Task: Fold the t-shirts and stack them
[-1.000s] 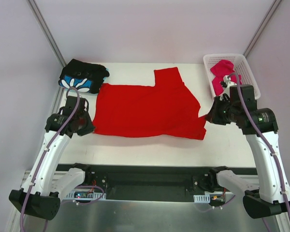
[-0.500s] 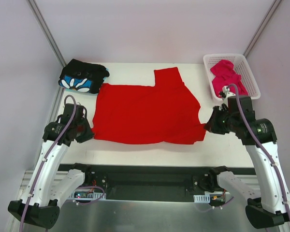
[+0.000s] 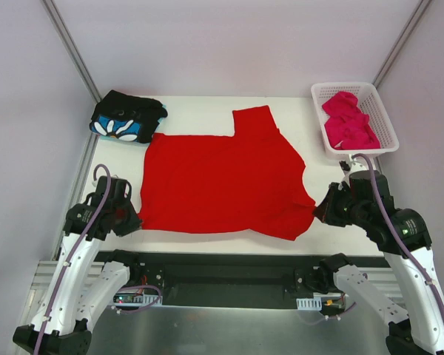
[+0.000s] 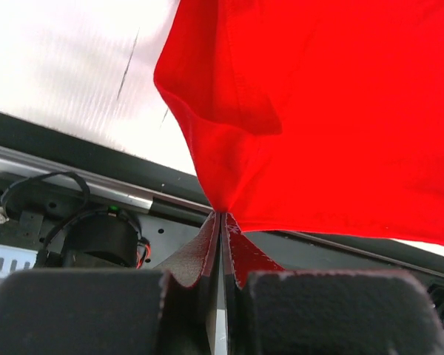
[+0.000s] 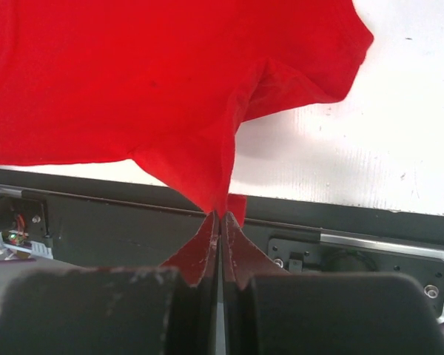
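Observation:
The bright red t-shirt [image 3: 222, 177] lies spread across the middle of the white table. My left gripper [image 3: 135, 216] is shut on its near left corner [image 4: 220, 211], and my right gripper [image 3: 316, 211] is shut on its near right corner [image 5: 220, 209]; both corners hang lifted over the table, a little behind its front edge. A black t-shirt with blue-and-white flowers [image 3: 126, 117] lies folded at the back left. The magenta-pink t-shirt [image 3: 348, 120] sits crumpled in the basket.
A white lattice basket [image 3: 381, 111] stands at the back right corner. The dark metal frame [image 3: 229, 270] with the arm bases runs along the table's near edge. Grey walls close in left and right.
Both grippers have pulled toward the near edge, dragging the red shirt's front edge with them. The right arm has moved clear of the basket.

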`<action>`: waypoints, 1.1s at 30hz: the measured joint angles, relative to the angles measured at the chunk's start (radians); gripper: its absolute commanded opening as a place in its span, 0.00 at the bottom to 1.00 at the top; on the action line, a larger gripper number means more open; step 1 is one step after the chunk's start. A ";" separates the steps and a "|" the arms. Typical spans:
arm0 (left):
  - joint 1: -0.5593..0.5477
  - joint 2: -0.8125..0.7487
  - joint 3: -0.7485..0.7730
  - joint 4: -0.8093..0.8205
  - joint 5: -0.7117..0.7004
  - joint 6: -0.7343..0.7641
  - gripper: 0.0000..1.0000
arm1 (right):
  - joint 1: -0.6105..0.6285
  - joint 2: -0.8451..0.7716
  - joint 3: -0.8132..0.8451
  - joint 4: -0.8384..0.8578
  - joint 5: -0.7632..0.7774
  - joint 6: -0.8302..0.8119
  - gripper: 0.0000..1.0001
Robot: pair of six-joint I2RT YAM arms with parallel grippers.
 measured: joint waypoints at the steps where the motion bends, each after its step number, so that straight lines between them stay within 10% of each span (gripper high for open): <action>1: 0.000 -0.001 -0.020 -0.005 0.000 -0.005 0.00 | 0.000 0.000 -0.004 -0.003 0.009 0.002 0.01; 33: 0.088 0.357 -0.035 0.071 -0.042 -0.014 0.00 | -0.150 0.545 0.211 0.194 -0.008 -0.130 0.01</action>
